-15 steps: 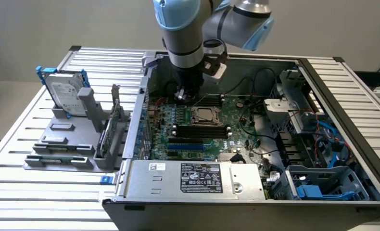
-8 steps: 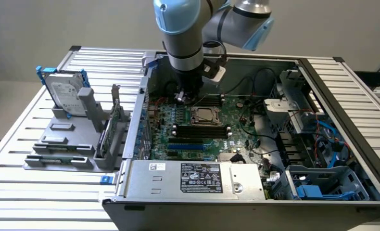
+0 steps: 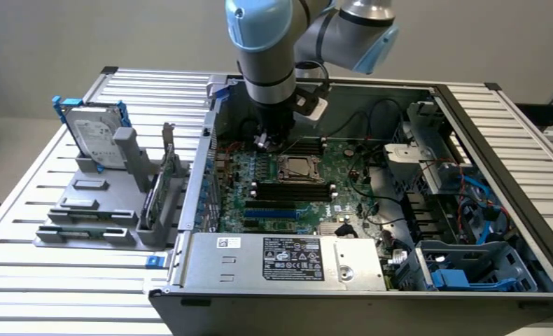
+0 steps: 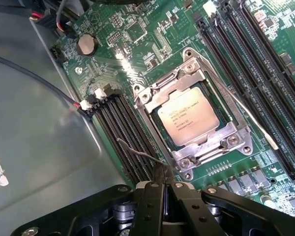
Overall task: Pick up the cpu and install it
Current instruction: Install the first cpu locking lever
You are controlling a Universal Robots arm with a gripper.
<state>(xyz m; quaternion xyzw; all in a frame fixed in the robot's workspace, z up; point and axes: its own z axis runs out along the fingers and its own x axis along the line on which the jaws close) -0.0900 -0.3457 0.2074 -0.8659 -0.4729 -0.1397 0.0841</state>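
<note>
Inside the open grey computer case [image 3: 286, 260] on the slatted metal table [image 3: 33, 210], the exterior view shows the arm's gripper [image 3: 267, 142] held low over the green motherboard [image 3: 351, 197]. The cpu [image 3: 297, 166], a small flat square chip with a dull silver top, lies on the board just beside the gripper, towards the exterior view's right. Well apart from the gripper, outside the case on the exterior view's left, a large silver hard drive with a blue frame [image 3: 97, 131] stands in a grey plastic rack [image 3: 89, 210].

From the wrist view, the black gripper [image 4: 164, 189] has its fingers pressed together with nothing between them. The cpu [image 4: 188, 116] lies flat inside the dark square metal-framed socket [image 4: 214, 141], just ahead of the fingertips and apart from them. A thin wire lever [image 4: 140, 153] runs from the black memory slots [image 4: 120, 130] right up to the fingertips; I cannot tell whether it touches them.
</note>
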